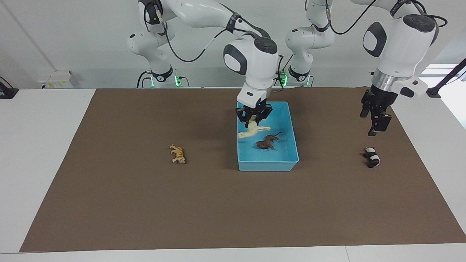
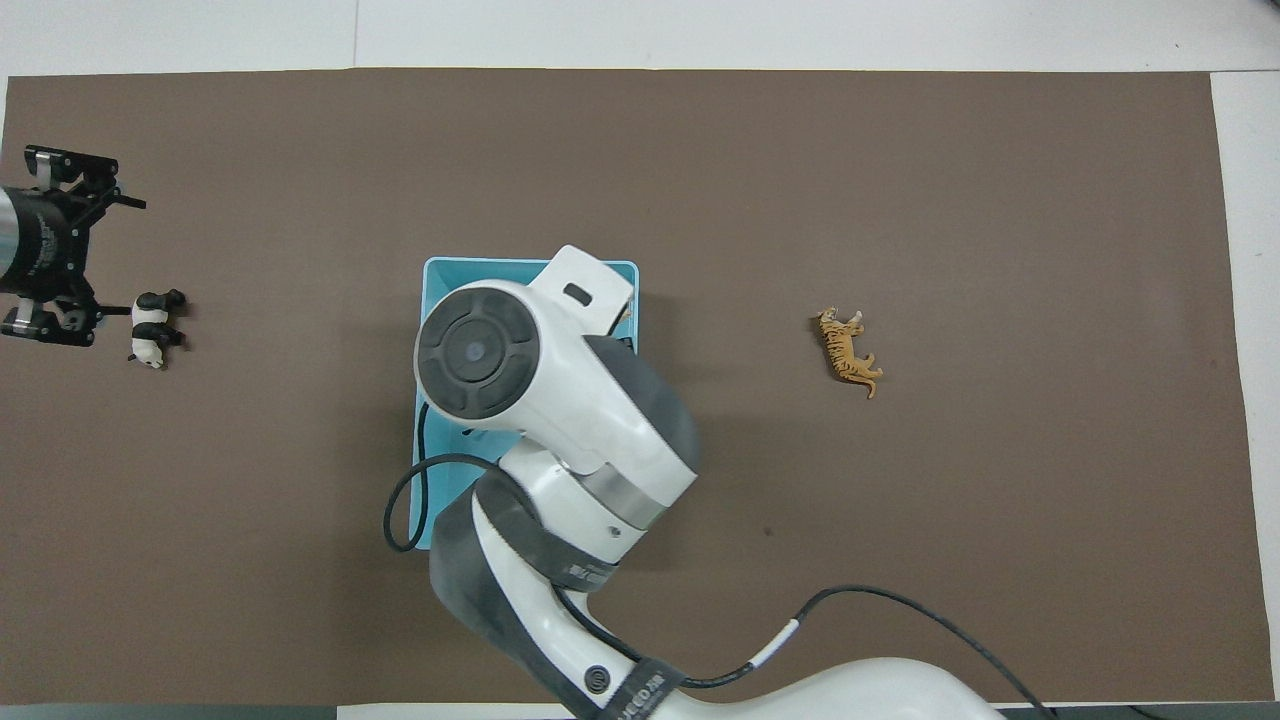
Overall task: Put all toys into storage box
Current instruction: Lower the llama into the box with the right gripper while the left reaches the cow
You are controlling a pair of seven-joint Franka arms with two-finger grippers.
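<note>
Black fingers of the right tool (image 1: 253,119) close on the cream-white horse (image 1: 252,130), just above centre of the facing view. The horse hangs tilted over the floor of the storage box (image 1: 267,164); whether it touches the floor I cannot tell. This light blue bin sits a little right of centre in the facing view. In the overhead view the right arm's white wrist covers most of it, and only its rim (image 2: 480,263) shows near the middle of the frame.

Inside the bin, just below and right of the horse in the facing view, the brown lion (image 1: 266,142) lies on the blue floor, apart from the horse.

The orange tiger (image 1: 178,154) lies on its side on the brown mat (image 1: 145,203), left of centre in the facing view, well apart from the bin toward the right arm's end of the counter (image 1: 36,163). In the overhead view it lies right of centre (image 2: 849,352).

The left tool (image 1: 375,125) hangs at the right edge of the facing view, up in the air over the mat, pointing down. In the overhead view it appears at the far left (image 2: 55,250) with its fingers spread wide apart, holding nothing. The black-and-white panda (image 1: 372,157) rests on the mat just below this tool in the facing view, and just beside it at the left edge of the overhead view (image 2: 152,326), not touched by it.
</note>
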